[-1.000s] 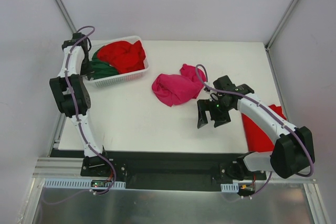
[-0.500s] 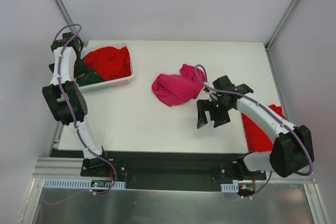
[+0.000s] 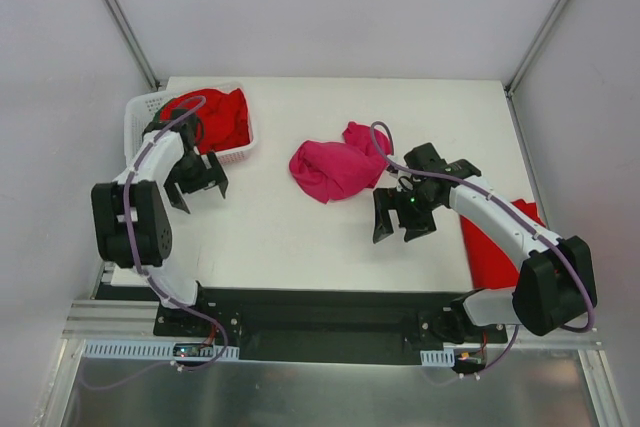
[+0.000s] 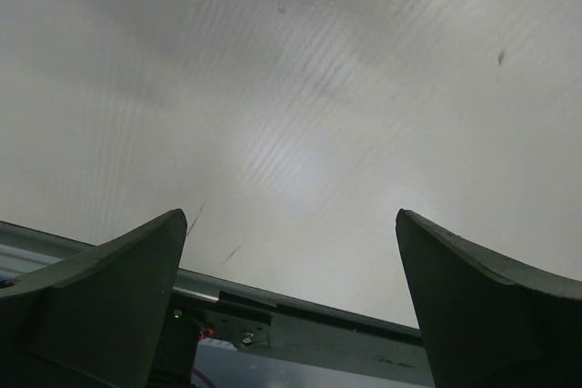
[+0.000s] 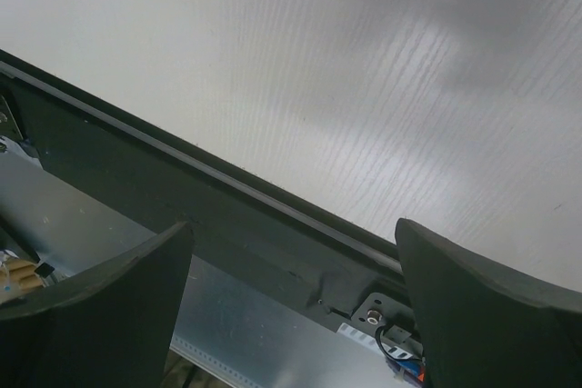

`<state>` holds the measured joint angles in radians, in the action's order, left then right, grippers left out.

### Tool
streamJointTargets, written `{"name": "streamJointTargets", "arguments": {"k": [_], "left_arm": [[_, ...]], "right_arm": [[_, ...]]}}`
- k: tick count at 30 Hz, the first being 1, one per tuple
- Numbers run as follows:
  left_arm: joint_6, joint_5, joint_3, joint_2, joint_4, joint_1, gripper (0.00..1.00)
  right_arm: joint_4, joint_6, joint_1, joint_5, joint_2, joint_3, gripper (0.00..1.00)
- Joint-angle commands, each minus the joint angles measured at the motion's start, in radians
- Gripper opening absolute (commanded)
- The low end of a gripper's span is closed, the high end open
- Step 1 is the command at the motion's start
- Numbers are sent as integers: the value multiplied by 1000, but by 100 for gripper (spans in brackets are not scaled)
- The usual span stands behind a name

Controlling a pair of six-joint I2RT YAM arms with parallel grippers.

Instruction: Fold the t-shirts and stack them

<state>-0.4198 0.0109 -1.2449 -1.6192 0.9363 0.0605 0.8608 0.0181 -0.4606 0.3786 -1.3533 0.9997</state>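
Observation:
A crumpled magenta-pink t-shirt (image 3: 335, 167) lies in a heap on the white table (image 3: 280, 227), just right of centre. A bright red t-shirt (image 3: 215, 115) is bunched in the white lattice basket (image 3: 142, 109) at the back left. Another red t-shirt (image 3: 495, 247) lies flat at the table's right edge, partly under my right arm. My left gripper (image 3: 200, 193) hangs open just in front of the basket with nothing in it. My right gripper (image 3: 402, 231) is open and empty too, a little to the near right of the pink heap. Both wrist views show only bare table between wide-apart fingers (image 4: 118, 288) (image 5: 482, 297).
The table's near edge and the black mounting rail (image 5: 227, 224) run close below both grippers. Grey walls and slanted frame posts (image 3: 120, 17) enclose the table at the back and sides.
The basket slid left into the back-left corner. My left gripper opened and swung from the basket's far left side to its near side. The right arm stayed put.

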Motion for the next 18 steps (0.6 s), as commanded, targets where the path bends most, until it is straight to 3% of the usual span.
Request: {"name": "streamJointTargets", "arguments": {"k": [1, 6, 10, 14, 18], "left_arm": [[72, 35, -88, -157, -59, 16, 99], [73, 104, -367, -359, 33, 73, 99], [81, 315, -650, -485, 207, 94, 99], [64, 431, -933, -576, 375, 113, 99], [9, 532, -829, -496, 366, 116, 99]], "right_arm": [[0, -7, -3, 16, 5, 34, 96], [20, -6, -4, -1, 31, 28, 96], [32, 3, -3, -20, 60, 8, 96], [32, 3, -3, -29, 80, -12, 96], [23, 2, -3, -23, 68, -16, 96]]}}
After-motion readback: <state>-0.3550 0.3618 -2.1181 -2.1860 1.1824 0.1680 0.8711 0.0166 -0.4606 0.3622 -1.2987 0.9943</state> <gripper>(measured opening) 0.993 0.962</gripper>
